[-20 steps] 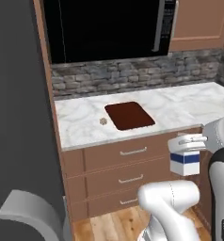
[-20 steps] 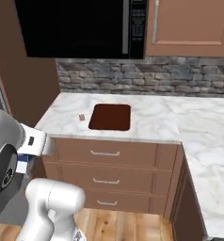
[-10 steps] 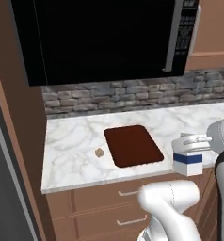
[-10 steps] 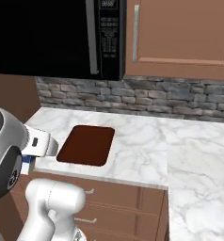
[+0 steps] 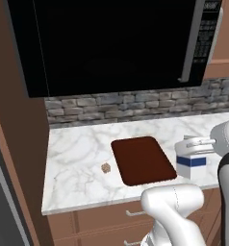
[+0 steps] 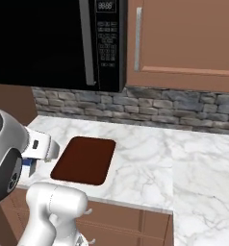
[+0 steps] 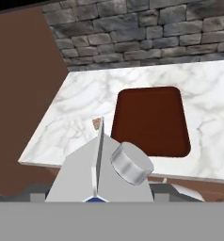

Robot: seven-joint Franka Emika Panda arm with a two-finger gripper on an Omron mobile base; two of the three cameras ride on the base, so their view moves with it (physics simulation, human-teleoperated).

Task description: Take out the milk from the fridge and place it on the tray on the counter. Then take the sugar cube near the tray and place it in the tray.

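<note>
Closest in, the tool [image 5: 199,142] is clamped on the milk carton [image 5: 191,165], carried in the air at the near edge of the table [image 5: 78,158]. From the left base view the carton's blue band and white lower body show, while its top is buried in the white hand. In the right base view the arm's big joint covers nearly all of it, leaving a sliver of blue. The hand view looks down on its grey gabled top and round cap, with the fingertips themselves hidden.

Beyond lies the dark brown tray [image 5: 142,159], bare, and just left of it the small sugar cube [image 5: 106,167], half hidden behind the carton's ridge in the hand view. Farther back stand a stone wall [image 6: 184,111] and black microwave [image 5: 111,43].
</note>
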